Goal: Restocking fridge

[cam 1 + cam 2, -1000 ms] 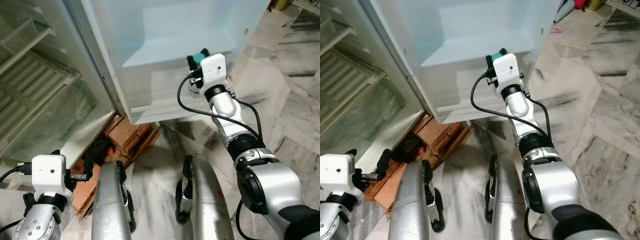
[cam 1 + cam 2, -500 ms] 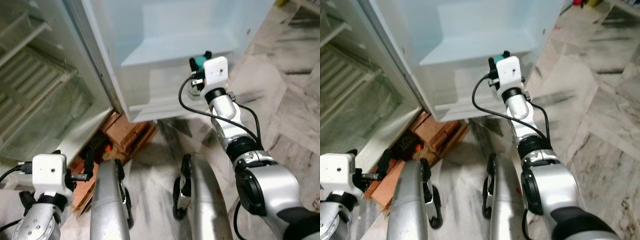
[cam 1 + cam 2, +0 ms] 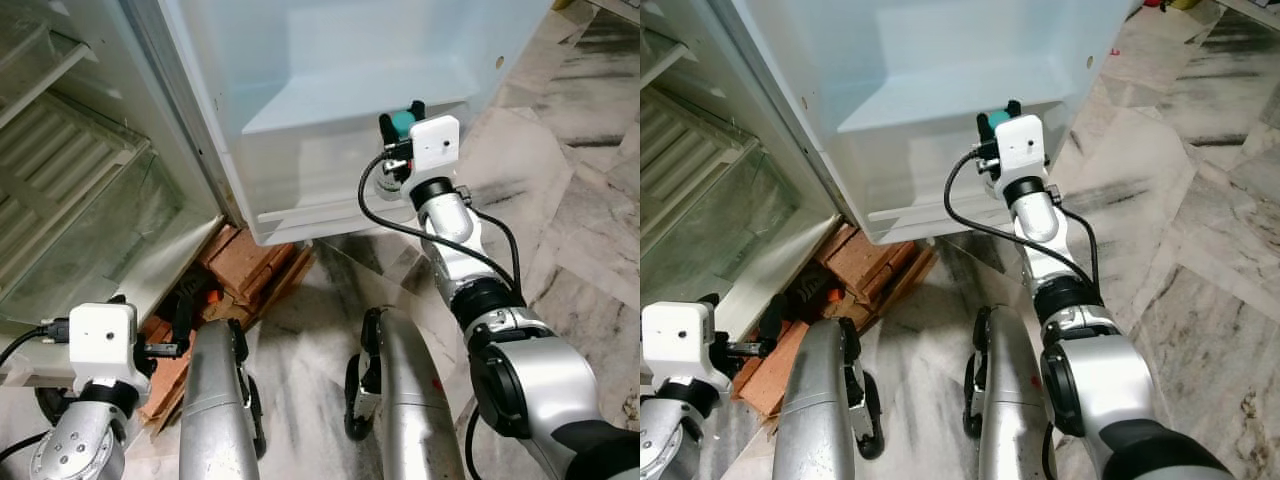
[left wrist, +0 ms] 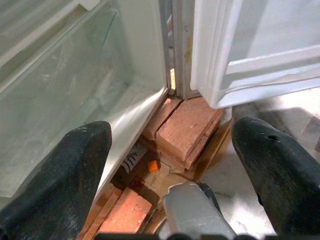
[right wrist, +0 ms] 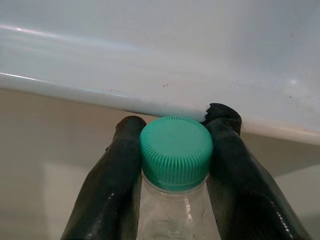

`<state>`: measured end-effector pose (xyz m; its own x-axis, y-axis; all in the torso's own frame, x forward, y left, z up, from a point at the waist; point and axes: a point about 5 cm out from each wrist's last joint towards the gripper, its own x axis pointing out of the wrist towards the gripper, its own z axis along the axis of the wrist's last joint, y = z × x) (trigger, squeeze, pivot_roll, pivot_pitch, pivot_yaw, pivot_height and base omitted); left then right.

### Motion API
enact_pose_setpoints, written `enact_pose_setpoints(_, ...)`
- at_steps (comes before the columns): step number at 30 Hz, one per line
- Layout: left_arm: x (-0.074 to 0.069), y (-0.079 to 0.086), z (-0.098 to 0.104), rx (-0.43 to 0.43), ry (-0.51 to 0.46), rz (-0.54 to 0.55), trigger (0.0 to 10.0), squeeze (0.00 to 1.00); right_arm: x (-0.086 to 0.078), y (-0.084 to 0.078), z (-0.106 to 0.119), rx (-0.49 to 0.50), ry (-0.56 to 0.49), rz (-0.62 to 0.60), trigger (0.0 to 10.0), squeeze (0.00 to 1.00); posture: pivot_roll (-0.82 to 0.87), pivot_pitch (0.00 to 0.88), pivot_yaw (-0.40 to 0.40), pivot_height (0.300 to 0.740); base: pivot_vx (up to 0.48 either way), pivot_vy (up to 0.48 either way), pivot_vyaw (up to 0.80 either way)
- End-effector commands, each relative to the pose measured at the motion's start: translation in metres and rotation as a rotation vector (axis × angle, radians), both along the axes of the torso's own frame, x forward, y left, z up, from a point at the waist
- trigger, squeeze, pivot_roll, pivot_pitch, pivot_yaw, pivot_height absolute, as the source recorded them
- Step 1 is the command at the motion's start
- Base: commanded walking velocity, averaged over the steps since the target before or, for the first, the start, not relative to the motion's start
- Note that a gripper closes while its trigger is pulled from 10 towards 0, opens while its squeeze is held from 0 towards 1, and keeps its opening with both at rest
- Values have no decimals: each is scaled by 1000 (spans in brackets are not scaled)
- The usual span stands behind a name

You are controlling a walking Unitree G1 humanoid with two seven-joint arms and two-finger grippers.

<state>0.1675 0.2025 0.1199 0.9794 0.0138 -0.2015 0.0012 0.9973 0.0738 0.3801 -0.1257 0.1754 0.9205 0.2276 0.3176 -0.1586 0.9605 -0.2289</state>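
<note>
I identify the location as a home kitchen area. Evidence: I face an open white refrigerator [image 3: 190, 180] standing on a marble-patterned tiled floor [image 3: 590, 200]. Its door [image 3: 350, 90] carries moulded plastic door shelves [image 3: 950, 95], and the cabinet interior holds wire racks [image 3: 70, 160] above a glass shelf [image 4: 65, 100]. The appliance rests on stacked red bricks [image 4: 182, 125], an improvised household support. Coloured household items sit on the floor at the far edge [image 3: 1175, 5]; I cannot identify them.
</note>
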Motion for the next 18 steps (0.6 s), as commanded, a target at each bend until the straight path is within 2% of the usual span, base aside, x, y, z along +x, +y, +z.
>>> enact_pose_setpoints(1, -4, 2, -6, 8, 31, 14, 10000, 0, -12, -8, -48, 1, 191, -42, 10000, 0, 213, 337, 17, 561, 0, 0, 0)
enact_pose_setpoints(4, -2, 2, -5, 7, 27, 16, 10000, 0, -16, -5, -37, -47, 69, -27, 10000, 0, 205, 340, 18, 561, 0, 0, 0)
enact_pose_setpoints(5, -2, 2, -5, 7, 27, 16, 10000, 0, -16, -5, -37, -47, 69, -27, 10000, 0, 205, 340, 18, 561, 0, 0, 0)
enact_pose_setpoints(7, 0, 0, -5, 5, 23, 11, 10000, 0, -17, -2, -27, -86, -4, -20, 10000, 0, 196, 347, 23, 561, 0, 0, 0)
enact_pose_setpoints(18, -2, -1, -4, 0, 23, 11, 10000, 0, -10, 10, -13, -118, -49, -20, 10000, 0, 207, 367, 19, 561, 0, 0, 0)
